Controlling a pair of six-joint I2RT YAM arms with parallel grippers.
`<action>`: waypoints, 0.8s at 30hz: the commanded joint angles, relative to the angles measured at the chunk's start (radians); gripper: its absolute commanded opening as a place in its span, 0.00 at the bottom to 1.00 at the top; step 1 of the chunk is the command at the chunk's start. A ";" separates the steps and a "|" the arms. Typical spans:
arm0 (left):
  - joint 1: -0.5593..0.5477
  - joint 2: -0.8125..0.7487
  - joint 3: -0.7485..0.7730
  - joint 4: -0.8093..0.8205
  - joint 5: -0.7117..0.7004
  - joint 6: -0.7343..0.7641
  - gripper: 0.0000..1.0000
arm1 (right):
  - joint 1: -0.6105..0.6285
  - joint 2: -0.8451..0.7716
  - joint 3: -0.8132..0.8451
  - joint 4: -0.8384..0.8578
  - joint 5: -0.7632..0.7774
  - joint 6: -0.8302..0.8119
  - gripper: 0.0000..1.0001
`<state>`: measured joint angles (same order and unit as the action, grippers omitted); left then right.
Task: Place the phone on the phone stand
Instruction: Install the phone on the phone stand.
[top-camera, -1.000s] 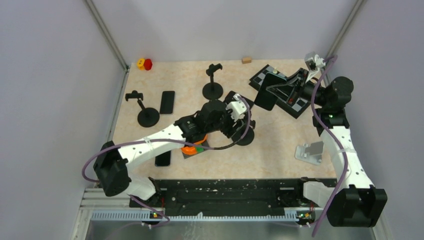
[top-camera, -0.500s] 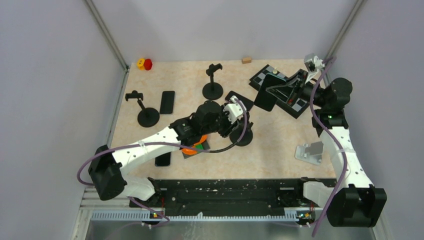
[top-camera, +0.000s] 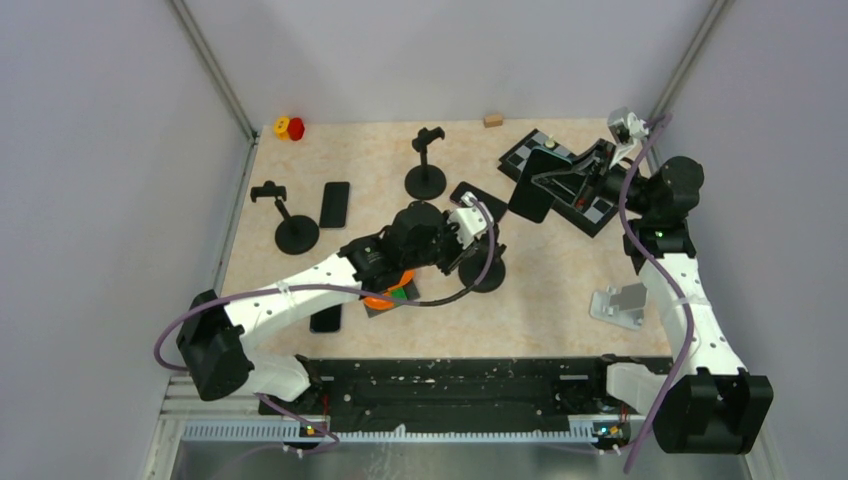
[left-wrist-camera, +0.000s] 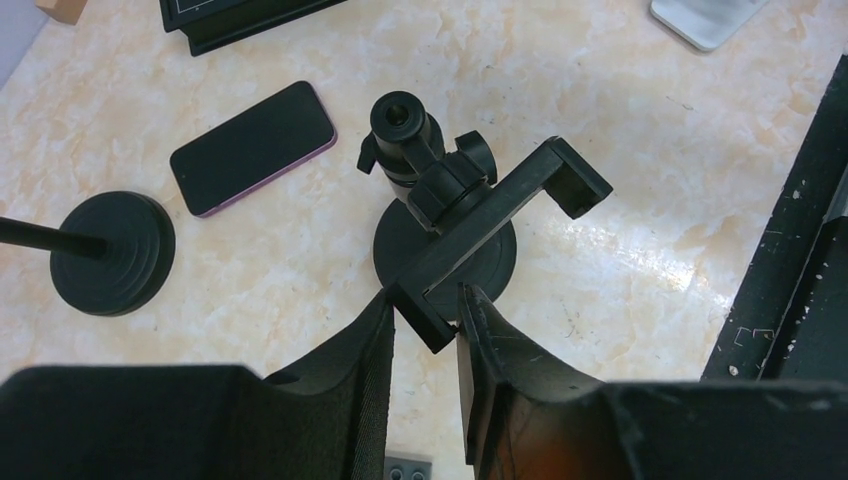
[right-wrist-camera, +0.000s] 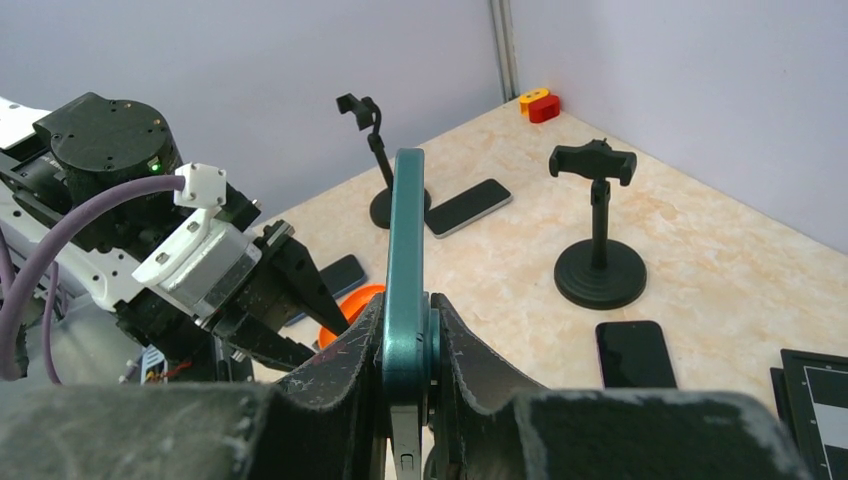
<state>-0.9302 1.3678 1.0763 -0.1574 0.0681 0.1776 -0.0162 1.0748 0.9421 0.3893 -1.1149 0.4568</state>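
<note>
A teal phone (right-wrist-camera: 407, 260) stands on edge between my right gripper's (right-wrist-camera: 408, 318) fingers, which are shut on it. From above, the phone (top-camera: 532, 192) hangs dark over the back right of the table, with the right gripper (top-camera: 562, 180) to the right of it. A black phone stand (left-wrist-camera: 445, 205) with a round base and a tilted clamp bar sits mid-table. My left gripper (left-wrist-camera: 425, 308) is shut on the lower end of that clamp bar, both fingers touching it. From above, the left gripper (top-camera: 472, 245) covers most of this stand (top-camera: 488, 276).
Two more black stands (top-camera: 425, 165) (top-camera: 287, 218) rise at the back and left. Spare phones (top-camera: 335, 203) (left-wrist-camera: 253, 148) lie flat on the table. A checkered black board (top-camera: 590, 205) sits under the right arm, a silver holder (top-camera: 620, 303) at the right, an orange object (top-camera: 383, 297) under the left arm.
The left gripper's jaws have narrowed from wide open until they touch the stand's clamp end, and the left arm drew back slightly. The right arm and its phone have not moved.
</note>
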 joint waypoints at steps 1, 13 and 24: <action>0.002 -0.022 0.005 0.050 0.003 -0.016 0.31 | -0.010 -0.011 0.011 0.087 0.007 0.007 0.00; 0.002 -0.018 0.025 0.038 -0.044 -0.052 0.15 | -0.009 -0.001 0.009 0.098 0.000 0.011 0.00; 0.021 0.013 0.090 0.008 -0.087 -0.084 0.00 | -0.001 0.021 0.010 0.147 -0.037 0.027 0.00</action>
<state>-0.9249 1.3750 1.0950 -0.1856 0.0101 0.1093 -0.0162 1.0935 0.9421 0.4397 -1.1301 0.4808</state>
